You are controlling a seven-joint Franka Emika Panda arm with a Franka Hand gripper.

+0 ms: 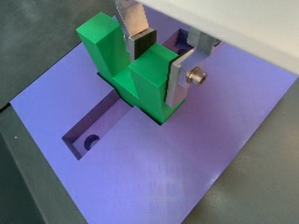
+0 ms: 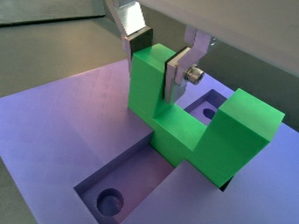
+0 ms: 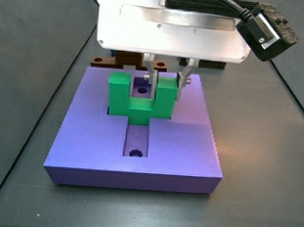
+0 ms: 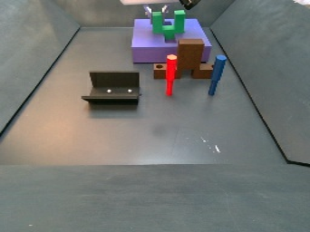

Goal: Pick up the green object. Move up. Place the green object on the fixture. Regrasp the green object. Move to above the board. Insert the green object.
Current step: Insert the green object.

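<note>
- Fingers [image 1: 184,74] of the gripper [image 2: 162,61] stand narrowly apart, just the thickness of one upright arm of the green object [image 2: 193,122], which sits between the silver plates in both wrist views; the pads appear pressed against its two faces, so I judge it clamped.
- Insertion looks like the step in hand: the green object is a U-shaped block, arms up, with its base already sunk into the recess of the board [image 1: 176,166].
- How deep the base sits, or whether it has bottomed out, cannot be told from these views.
- Next move, as I judge it: press straight down until the block seats, keeping it square to the slot walls, then spread the jaws and lift clear.
- A tilt of the block could jam it against the slot edges.
- Recess floor beyond the block is bare, with a small round hole [image 1: 89,140] showing in it.
- Seen in a side view, the gripper hangs over the board [image 4: 151,41] at the far edge of the worktop.
- Just in front of the board stands a brown block [image 4: 191,56] with a red peg [image 4: 171,74] and a blue peg [image 4: 217,74] upright beside it.
- Well apart, toward the left edge of the worktop, the fixture [image 4: 111,89] stands with nothing on it.
</note>
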